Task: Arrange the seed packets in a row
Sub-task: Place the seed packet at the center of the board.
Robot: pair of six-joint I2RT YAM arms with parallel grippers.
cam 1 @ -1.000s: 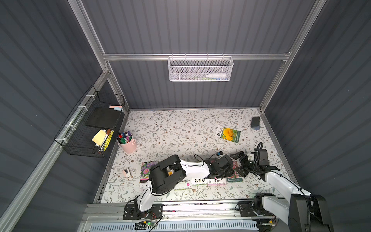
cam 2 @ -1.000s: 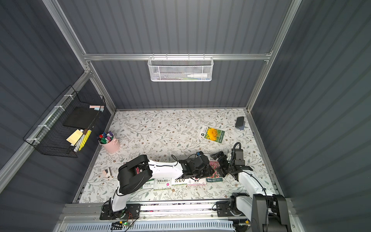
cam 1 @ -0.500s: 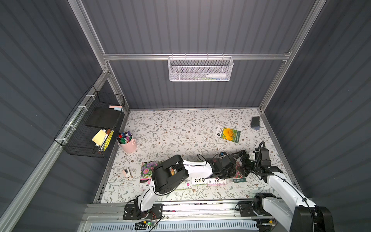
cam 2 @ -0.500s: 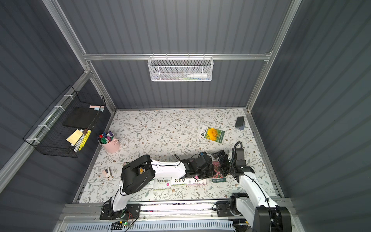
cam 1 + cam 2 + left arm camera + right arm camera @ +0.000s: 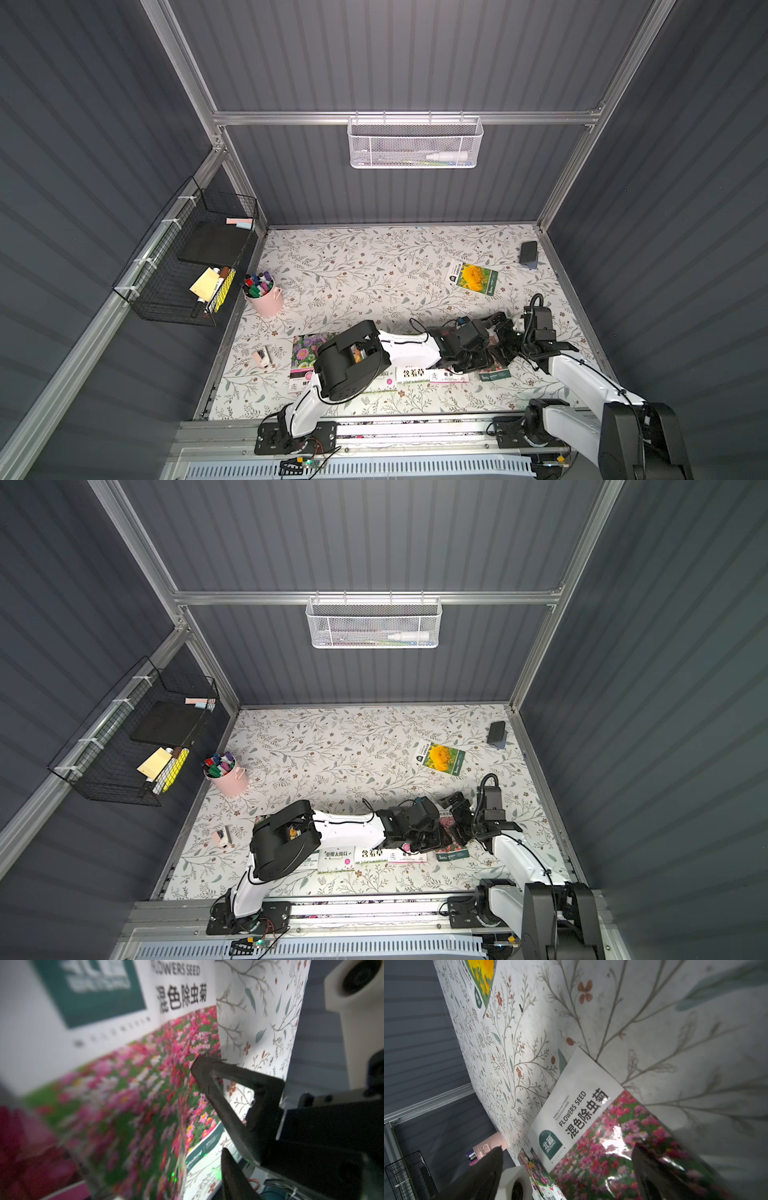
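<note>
Seed packets lie in a row along the table's front edge, among them a mixed-bloom packet and a white-labelled packet; my left arm covers part of the row. At its right end lies a pink-flower packet with a green band. My left gripper sits low over that packet's edge, jaws apart. My right gripper stands wide open over it, one fingertip touching its flower print. A yellow-flower packet lies apart at the back right.
A pink cup of markers stands at the left edge, with a small pink-and-white item in front of it. A dark block lies in the back right corner. A black wire basket hangs on the left wall.
My left gripper closed and has opened again. The pink-flower packet has shifted slightly to the right. My right gripper has stayed wide open.
</note>
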